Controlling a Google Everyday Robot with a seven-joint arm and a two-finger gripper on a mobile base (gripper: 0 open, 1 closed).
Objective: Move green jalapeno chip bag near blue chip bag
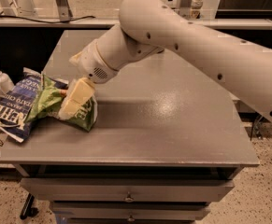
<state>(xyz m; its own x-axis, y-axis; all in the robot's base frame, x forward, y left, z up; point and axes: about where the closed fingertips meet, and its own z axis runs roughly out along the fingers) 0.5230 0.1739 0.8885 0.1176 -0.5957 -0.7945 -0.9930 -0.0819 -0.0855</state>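
The green jalapeno chip bag lies crumpled on the left part of the grey table. Its left edge overlaps the blue chip bag, which lies flat at the table's left edge and hangs partly over it. My gripper is right over the green bag. One cream finger lies across the bag's top and the other finger is visible above the bag. The gripper looks open, with the bag resting on the table. My white arm reaches in from the upper right.
A white pump bottle stands just off the table's left side behind the blue bag. Drawers sit under the tabletop. Another bench and metal stand legs are behind the table.
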